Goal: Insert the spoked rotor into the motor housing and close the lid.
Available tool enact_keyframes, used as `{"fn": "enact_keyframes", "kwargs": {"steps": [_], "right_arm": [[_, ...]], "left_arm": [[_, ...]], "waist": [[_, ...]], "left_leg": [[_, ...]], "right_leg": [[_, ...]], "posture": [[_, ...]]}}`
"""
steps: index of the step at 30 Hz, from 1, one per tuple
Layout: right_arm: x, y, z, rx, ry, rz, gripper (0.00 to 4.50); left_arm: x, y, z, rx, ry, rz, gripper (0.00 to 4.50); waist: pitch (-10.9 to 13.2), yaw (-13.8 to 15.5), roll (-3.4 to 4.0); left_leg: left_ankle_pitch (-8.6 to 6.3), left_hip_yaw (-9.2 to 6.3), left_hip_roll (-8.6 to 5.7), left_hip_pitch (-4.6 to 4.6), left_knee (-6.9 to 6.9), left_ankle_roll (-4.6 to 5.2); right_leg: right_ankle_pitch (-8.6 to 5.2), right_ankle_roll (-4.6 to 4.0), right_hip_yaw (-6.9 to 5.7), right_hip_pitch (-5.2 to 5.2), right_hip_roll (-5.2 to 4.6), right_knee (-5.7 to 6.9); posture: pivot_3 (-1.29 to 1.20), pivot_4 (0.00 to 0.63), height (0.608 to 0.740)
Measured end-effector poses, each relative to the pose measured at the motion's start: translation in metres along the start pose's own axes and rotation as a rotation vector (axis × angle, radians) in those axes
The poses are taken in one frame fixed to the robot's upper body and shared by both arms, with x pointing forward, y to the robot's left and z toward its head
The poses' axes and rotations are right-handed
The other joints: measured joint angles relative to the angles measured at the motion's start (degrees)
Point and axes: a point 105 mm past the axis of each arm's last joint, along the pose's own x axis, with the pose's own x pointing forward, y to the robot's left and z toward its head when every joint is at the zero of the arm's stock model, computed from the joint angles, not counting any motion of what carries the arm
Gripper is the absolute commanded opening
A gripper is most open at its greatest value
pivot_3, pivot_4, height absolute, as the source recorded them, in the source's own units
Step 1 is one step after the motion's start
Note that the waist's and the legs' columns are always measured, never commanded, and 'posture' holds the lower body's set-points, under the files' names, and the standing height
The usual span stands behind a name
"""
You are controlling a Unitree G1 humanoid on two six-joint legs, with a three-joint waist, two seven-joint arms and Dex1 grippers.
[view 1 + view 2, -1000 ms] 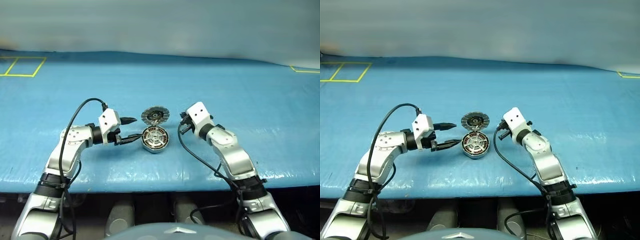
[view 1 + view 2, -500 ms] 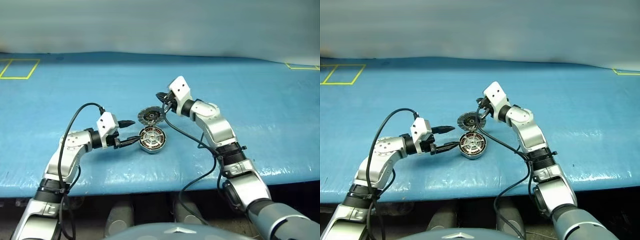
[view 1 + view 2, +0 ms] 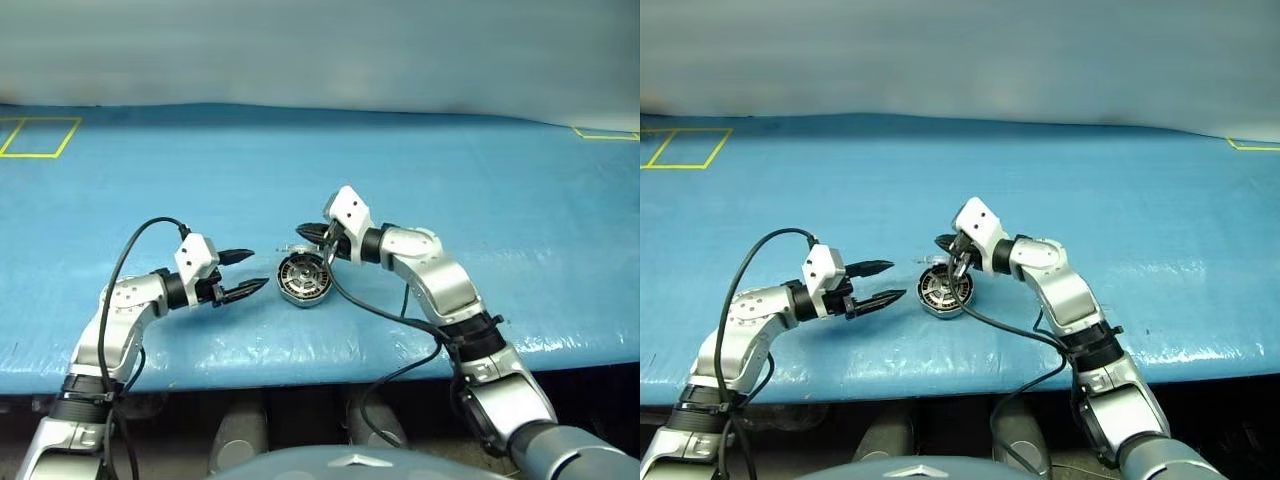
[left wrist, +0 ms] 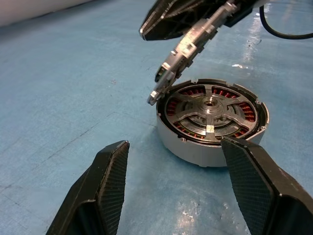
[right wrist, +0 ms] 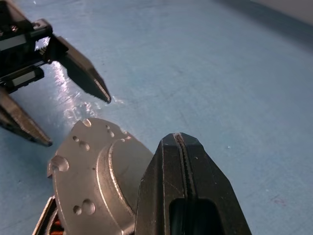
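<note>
While ribbed lid (image 4: 183,56) tilts, spoked rotor (image 4: 208,110) sits in windings.

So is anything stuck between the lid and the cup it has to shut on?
Nothing visible. The lid is tilted half-closed over the motor housing, the spoked rotor sits flush inside, and the shut right gripper presses on the lid's back.

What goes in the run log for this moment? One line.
spoked silver rotor: seated in round copper-wound housing | hinged grey lid: half-open | right gripper: shut, against lid | left gripper: open, beside housing
</note>
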Motion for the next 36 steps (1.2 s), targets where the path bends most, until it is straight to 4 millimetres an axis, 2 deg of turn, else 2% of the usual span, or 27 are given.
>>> {"fn": "enact_keyframes", "kwargs": {"steps": [10, 12, 26, 29, 36], "right_arm": [[0.004, 0.032, -0.027, 0.180, -0.004, -0.048, 0.02], [0.006, 0.035, -0.028, 0.205, -0.018, -0.053, 0.02], [0.005, 0.035, -0.034, 0.187, -0.060, -0.087, 0.02], [0.004, 0.036, -0.034, 0.185, -0.065, -0.081, 0.56], [-0.005, 0.041, -0.033, 0.183, -0.074, -0.036, 2.82]], "left_arm": [[0.001, 0.000, -0.001, -0.002, 0.000, 0.012, 3.29], [0.002, 0.000, 0.000, 0.000, -0.003, 0.008, 3.29], [0.008, -0.006, -0.001, -0.003, -0.006, -0.018, 3.29], [0.010, -0.007, 0.000, 0.001, -0.010, -0.023, 3.29], [0.011, -0.006, 0.000, 0.008, -0.009, -0.022, 3.29]], "waist": [[-0.01, 0.02, -0.02], [-0.02, -0.01, -0.02], [-0.04, 0.01, -0.04], [-0.04, 0.07, -0.04], [-0.03, 0.10, -0.03]], "left_leg": [[0.00, 0.01, 0.01, 0.00, -0.01, 0.00], [0.00, 0.03, 0.02, 0.02, 0.00, 0.00], [0.00, 0.03, 0.03, 0.07, 0.00, 0.00], [0.00, 0.03, 0.03, 0.07, 0.00, 0.00], [0.00, 0.03, 0.03, 0.06, -0.01, 0.00]], "right_leg": [[-0.01, -0.01, -0.01, -0.01, 0.00, -0.01], [-0.01, -0.01, 0.00, 0.01, 0.00, -0.01], [-0.03, -0.01, -0.01, 0.04, 0.00, -0.01], [-0.03, -0.01, -0.01, 0.04, 0.00, -0.01], [-0.04, -0.03, -0.01, 0.03, 0.00, -0.02]], "posture": [[0.00, 0.150, 0.740], [0.00, 0.150, 0.740], [0.00, 0.150, 0.740], [0.00, 0.150, 0.740], [0.00, 0.150, 0.740]]}}
